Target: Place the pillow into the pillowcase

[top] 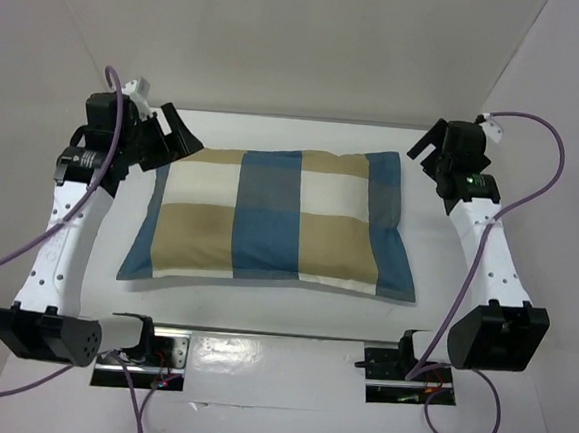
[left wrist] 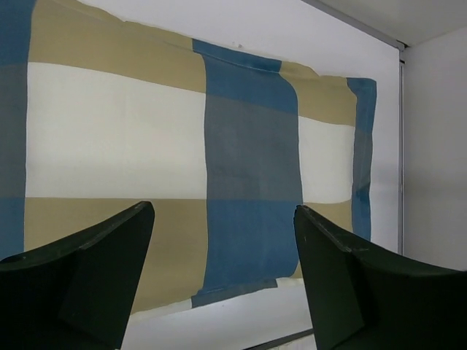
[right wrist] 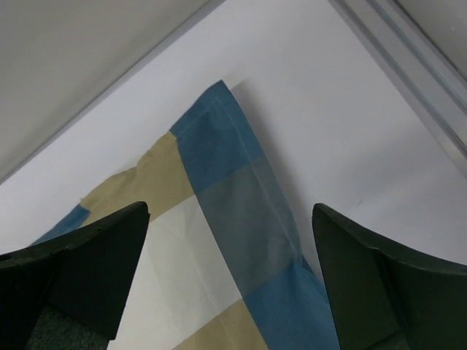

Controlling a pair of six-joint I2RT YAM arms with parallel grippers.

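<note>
Pillowcase (top: pixel 274 220) plump on table (top: pixel 262 313), between claws; left claw (left wrist: pixel 223 206), right claw (right wrist: pixel 230 207) both spread wide, empty.

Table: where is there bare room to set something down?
Bare strips of table lie in front of the pillowcase, toward the arm bases, and behind it along the back wall. Crowded: its far corners, where the open left gripper and right gripper sit.
</note>
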